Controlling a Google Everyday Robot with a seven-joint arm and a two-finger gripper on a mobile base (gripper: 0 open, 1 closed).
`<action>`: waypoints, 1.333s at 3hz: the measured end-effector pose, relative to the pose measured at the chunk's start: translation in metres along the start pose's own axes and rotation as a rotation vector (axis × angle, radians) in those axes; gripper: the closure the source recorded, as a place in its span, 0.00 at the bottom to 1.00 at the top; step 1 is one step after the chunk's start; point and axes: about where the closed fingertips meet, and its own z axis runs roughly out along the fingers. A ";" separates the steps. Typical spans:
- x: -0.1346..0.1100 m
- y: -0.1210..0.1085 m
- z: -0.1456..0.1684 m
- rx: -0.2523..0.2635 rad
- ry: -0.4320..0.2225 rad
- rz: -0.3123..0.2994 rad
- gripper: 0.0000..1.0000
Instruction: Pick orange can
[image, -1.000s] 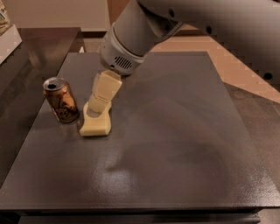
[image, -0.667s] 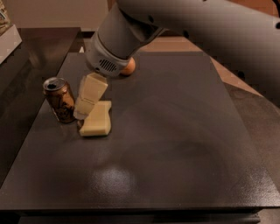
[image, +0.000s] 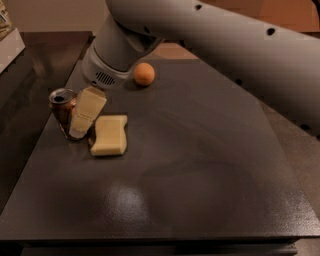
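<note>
Leftward the gripper (image: 79, 127) has slid. A second ago it hung over the yellow sponge (image: 110, 135), and now it is right up against the orange can (image: 61, 107).

Closest to us is the dark table (image: 200, 190). A bit farther back, on the left, the sponge lies flat. Just left of it is the gripper, tilted, with its pale tip about level with the can's top. It covers part of the can, so the two look like they touch. I cannot tell if the gripper is wide or narrow.

The can stands up straight near the table's left edge, with its silver top showing. Farther back sits a round orange ball (image: 144, 74), well apart from the can. Above it all reaches the big grey arm (image: 225, 45).
</note>
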 end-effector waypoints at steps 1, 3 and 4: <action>-0.013 0.001 0.023 -0.035 0.004 0.003 0.00; -0.022 0.004 0.032 -0.073 -0.001 0.005 0.19; -0.023 0.004 0.032 -0.085 -0.002 0.007 0.41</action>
